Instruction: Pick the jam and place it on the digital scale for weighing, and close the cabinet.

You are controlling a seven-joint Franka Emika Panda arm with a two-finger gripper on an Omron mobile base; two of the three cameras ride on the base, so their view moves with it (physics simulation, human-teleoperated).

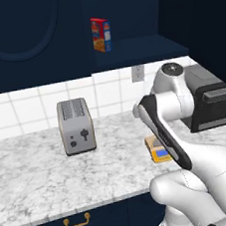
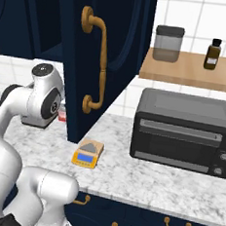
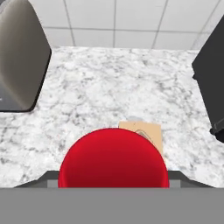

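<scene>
Hand view looks down past a round, glossy red lid (image 3: 113,158), almost certainly the small squat jam jar with red lid, sitting right at the gripper with a finger showing on either side. The jaws can be seen, standing wide apart on either side of the lid; the lid so close under the camera suggests they are clamped on the jar, but that is a judgement only. In the right base view a sliver of red and white (image 2: 62,114) shows just beside the wrist, which fits.

Just beyond the lid, ahead of the jaws, lies the small flat yellow-orange digital scale (image 3: 145,132) on the white-and-grey marble counter (image 3: 113,87), partly covered by the lid. To one side of the jaws stands the silver two-slot toaster (image 3: 19,57); to the other, the black toaster oven (image 3: 211,83).

The jar looks rigid and fairly light, with smooth, probably slippery walls (likely glass, so no hard set-down). A hold across the body below the lid seems safest, keeping it upright.

The dark navy upper wall cabinet door with its brass vertical handle (image 2: 98,59) stands open over the counter, with a red-blue-yellow cereal box (image 1: 101,34) on the shelf.
</scene>
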